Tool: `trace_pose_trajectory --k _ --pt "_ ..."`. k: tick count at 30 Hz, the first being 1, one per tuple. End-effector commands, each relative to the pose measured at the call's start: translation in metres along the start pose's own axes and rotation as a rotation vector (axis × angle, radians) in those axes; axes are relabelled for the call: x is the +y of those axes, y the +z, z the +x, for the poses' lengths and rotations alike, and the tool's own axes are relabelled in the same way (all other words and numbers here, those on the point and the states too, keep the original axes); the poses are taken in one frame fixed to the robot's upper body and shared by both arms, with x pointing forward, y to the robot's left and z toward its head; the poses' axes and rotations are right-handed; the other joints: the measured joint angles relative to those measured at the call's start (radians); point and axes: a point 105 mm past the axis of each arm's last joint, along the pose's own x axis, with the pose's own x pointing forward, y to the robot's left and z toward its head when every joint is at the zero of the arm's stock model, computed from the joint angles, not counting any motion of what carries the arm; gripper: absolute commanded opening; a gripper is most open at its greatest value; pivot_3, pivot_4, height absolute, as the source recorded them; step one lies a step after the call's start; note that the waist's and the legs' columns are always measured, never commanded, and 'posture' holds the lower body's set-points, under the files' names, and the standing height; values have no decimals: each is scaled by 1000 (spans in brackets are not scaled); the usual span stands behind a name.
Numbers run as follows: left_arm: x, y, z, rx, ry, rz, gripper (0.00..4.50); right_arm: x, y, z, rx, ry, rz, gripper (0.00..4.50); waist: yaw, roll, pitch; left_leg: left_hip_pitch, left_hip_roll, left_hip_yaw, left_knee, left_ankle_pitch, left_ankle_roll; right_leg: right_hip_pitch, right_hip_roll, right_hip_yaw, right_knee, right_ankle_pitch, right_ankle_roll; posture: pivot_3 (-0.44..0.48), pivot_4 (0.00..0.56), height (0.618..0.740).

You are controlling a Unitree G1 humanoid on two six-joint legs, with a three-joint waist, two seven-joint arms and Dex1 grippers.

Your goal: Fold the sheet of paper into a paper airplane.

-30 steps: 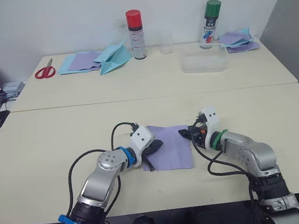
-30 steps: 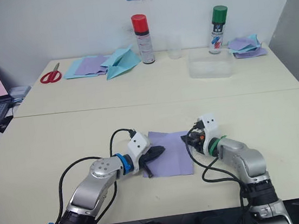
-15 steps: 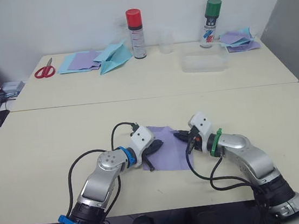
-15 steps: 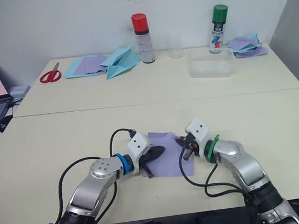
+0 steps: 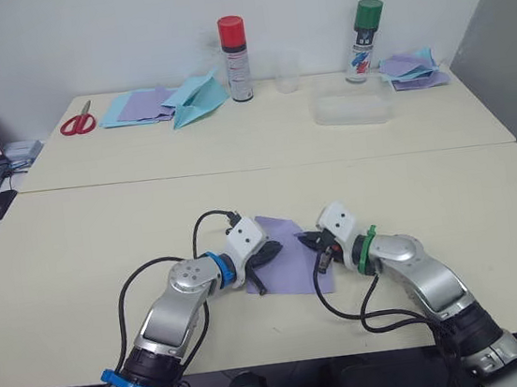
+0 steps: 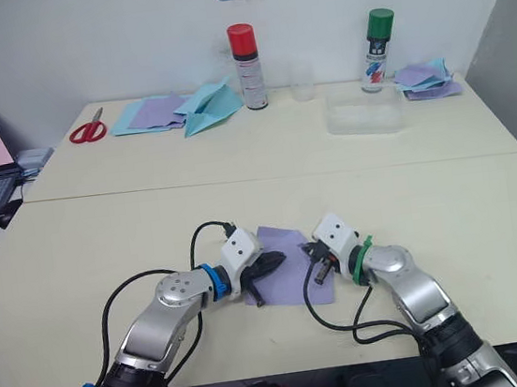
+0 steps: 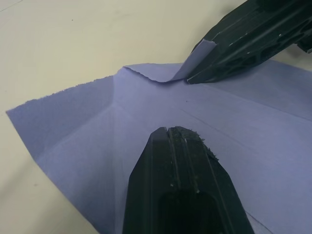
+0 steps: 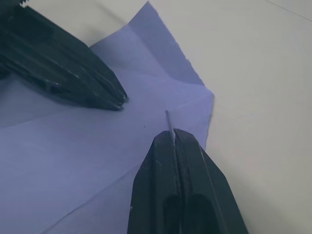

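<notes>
The thin, creased lavender-purple sheet of paper [image 5: 283, 255] lies on the near part of the pale desk [image 5: 77, 253], between the two arms. Compared with the view one second ago, the right gripper [image 5: 312, 241] has travelled inward toward the left gripper [image 5: 264, 255], carrying the right-hand edge of the sheet with it; the sheet's visible outline is now narrower, and the corner that lay flat to the right is lifted and drawn over the sheet's middle. In the right wrist view the right jaws are closed with a thin edge of the paper pinched between their tips [image 8: 171, 138], and the left wrist view shows the same corner curling up out of the opposing black fingers [image 7: 229, 51]. The left jaws are pressed together with nothing between them, their tips [image 7: 171, 141] resting on the sheet near its centre crease, in the same place as before, which holds the paper against sliding. In judgement, a corner fold is in progress and the task is at an early stage: no pointed airplane shape exists yet. The next action appears to require laying the lifted corner down along the centre crease and pressing it flat. The risk is that the thin paper shifts or tears.
</notes>
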Motion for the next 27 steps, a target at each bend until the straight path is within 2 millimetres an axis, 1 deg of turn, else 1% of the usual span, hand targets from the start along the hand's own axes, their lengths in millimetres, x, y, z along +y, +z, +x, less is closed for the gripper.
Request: trace_pose_trajectory --k 1,8,13,17,22,27 --pt "-5 -23 1 95 -20 -26 0 6 5 4 -10 34 -54 17 0 0 0 0 0 0 0 0 0 0 0 0 0 0 0 0 150 740" --pt "-3 -24 2 99 -14 -19 0 6 2 6 7 46 -67 17 0 0 0 1 0 0 0 0 0 0 0 0 1 0 0 0 150 740" --pt "-2 -18 5 73 -10 -22 0 6 0 6 11 49 -67 17 0 0 0 1 0 0 1 0 0 0 0 0 1 1 1 0 150 740" --pt "3 0 9 5 0 -63 0 8 -1 7 11 59 -75 17 0 0 0 1 0 0 2 0 0 1 0 0 1 1 2 0 150 740" --pt "8 11 10 -28 20 -69 0 8 -2 7 10 62 -79 17 -1 0 0 0 0 0 2 0 0 1 1 1 1 2 3 0 150 740" --pt "20 28 -9 -127 72 -130 0 8 -3 7 9 57 -78 17 -3 0 0 -1 1 0 2 0 0 -1 4 1 1 2 3 0 150 740"
